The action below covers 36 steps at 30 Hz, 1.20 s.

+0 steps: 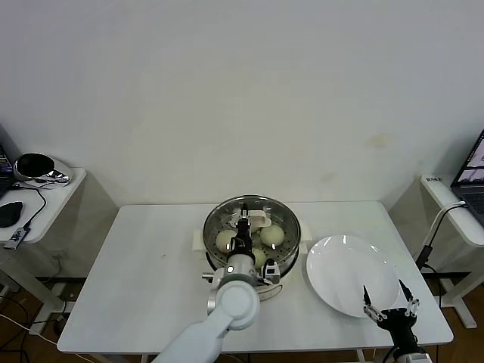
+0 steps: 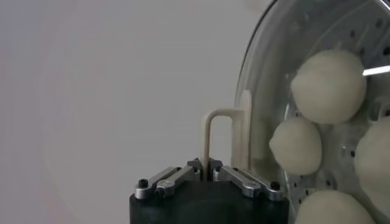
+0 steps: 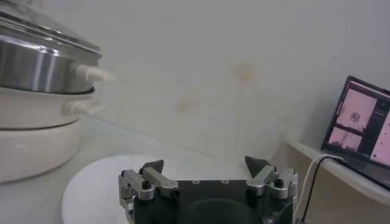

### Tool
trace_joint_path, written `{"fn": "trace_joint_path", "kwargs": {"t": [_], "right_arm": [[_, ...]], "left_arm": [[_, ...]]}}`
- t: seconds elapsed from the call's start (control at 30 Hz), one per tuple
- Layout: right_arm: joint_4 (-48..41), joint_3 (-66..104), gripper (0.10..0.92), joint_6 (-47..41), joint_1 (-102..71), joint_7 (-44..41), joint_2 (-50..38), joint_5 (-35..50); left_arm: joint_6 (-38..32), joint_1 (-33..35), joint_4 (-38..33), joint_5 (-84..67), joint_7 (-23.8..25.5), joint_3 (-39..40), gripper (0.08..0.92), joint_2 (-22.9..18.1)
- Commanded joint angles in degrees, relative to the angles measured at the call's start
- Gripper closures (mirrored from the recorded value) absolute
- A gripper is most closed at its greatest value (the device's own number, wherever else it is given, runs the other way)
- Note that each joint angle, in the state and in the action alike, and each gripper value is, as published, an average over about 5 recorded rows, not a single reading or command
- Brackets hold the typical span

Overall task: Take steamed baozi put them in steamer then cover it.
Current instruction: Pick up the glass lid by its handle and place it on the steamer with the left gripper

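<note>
**Lid on the pot, left fingers clamped to its handle**

The left gripper (image 2: 206,165) pinches the cream handle (image 2: 222,137) of the cover (image 1: 252,224), which sits on the steamer (image 1: 215,257) at mid-table. Through the glass the steamed baozi (image 2: 328,84) rest on the perforated tray. Off to the right, the right gripper (image 1: 389,302) hovers with fingers spread wide over the near edge of the white plate (image 1: 344,266), holding nothing.

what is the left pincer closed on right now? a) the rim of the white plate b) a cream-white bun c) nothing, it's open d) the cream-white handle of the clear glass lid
d: the left pincer is shut on the cream-white oblong handle of the round clear glass lid, which sits over the shiny stainless-steel steamer pot with the cream-white buns inside.
</note>
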Motion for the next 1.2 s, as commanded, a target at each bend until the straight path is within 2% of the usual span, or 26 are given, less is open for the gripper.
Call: {"fn": "trace_joint_path", "kwargs": {"t": [0.03, 0.6, 0.8, 0.97, 1.2], "right_arm": [[-0.18, -0.05, 0.203, 0.1, -0.01, -0.05, 0.05, -0.2], [-0.54, -0.59, 0.203, 0.44, 0.03, -0.16, 0.03, -0.55], [-0.73, -0.88, 0.203, 0.51, 0.03, -0.16, 0.07, -0.75], [-0.76, -1.11, 0.203, 0.57, -0.09, -0.14, 0.11, -0.97], [-1.18, -1.45, 0.203, 0.56, -0.09, -0.11, 0.09, -1.28]], "left_arm": [[-0.13, -0.08, 1.61, 0.35, -0.04, -0.22, 0.853, -1.03], [-0.31, 1.71, 1.26, 0.03, -2.71, -1.09, 0.841, -2.45], [-0.1, 3.24, -1.56, -1.13, -3.83, -1.3, 0.693, -2.11], [-0.36, 7.15, -7.44, -3.72, -6.16, -1.61, 0.545, -0.29], [-4.41, 16.9, -19.98, -13.43, -14.81, -2.66, 0.346, 5.0]]}}
